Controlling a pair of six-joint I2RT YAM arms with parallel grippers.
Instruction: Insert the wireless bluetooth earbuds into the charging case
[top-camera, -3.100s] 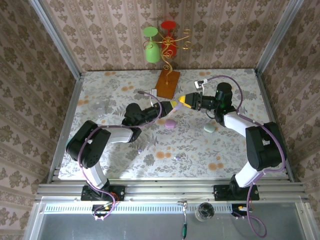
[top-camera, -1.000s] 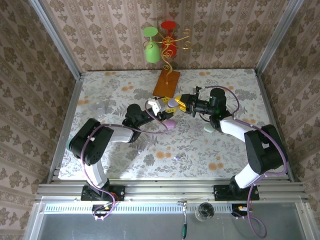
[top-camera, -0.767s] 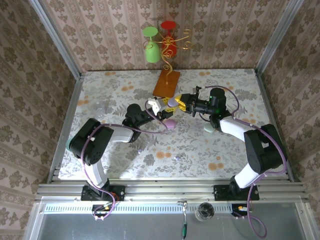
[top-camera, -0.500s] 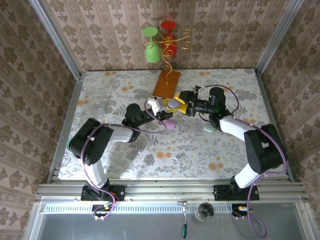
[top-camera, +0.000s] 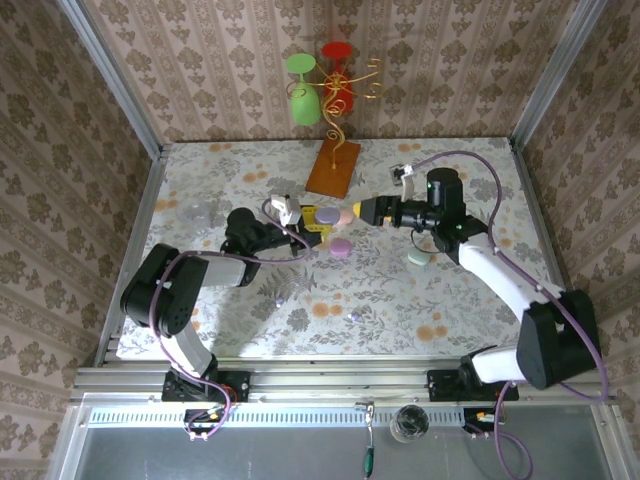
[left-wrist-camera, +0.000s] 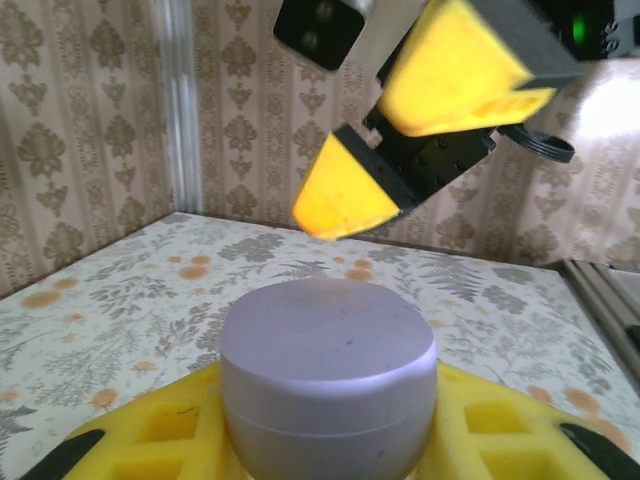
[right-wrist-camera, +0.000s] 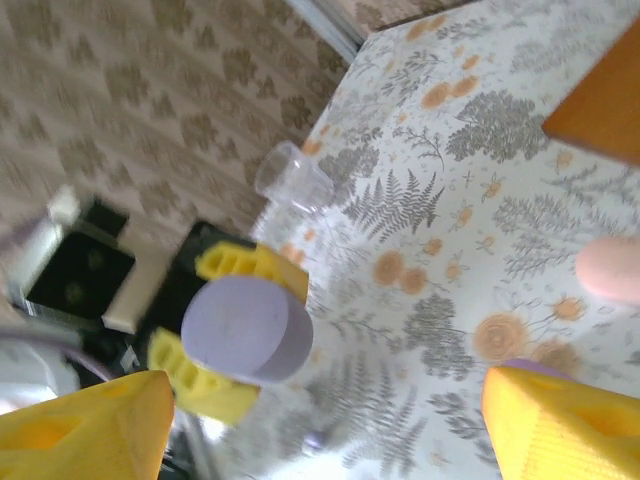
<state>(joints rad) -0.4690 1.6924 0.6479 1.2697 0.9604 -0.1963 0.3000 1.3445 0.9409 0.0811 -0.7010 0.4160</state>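
My left gripper (top-camera: 322, 215) is shut on a purple oval charging case (top-camera: 329, 214), lifted above the cloth at mid-table. In the left wrist view the case (left-wrist-camera: 328, 340) sits closed between the yellow fingers (left-wrist-camera: 150, 440). My right gripper (top-camera: 363, 210) hangs just right of it, open, with nothing between its fingers (right-wrist-camera: 80, 425). From the right wrist the held case (right-wrist-camera: 247, 330) is apart from those fingers. A tiny pale speck (top-camera: 352, 313), possibly one of the earbuds, lies nearer the front; it is too small to be sure.
A pink case (top-camera: 347, 216) lies between the grippers, a second purple case (top-camera: 340, 248) just in front, a mint case (top-camera: 418, 257) to the right. A wooden-based stand (top-camera: 333, 165) with a green and a red glass is behind. A clear cup (top-camera: 197, 212) sits left.
The right gripper has opened. The left gripper has closed on the purple case and pulled it left, away from the right fingers.
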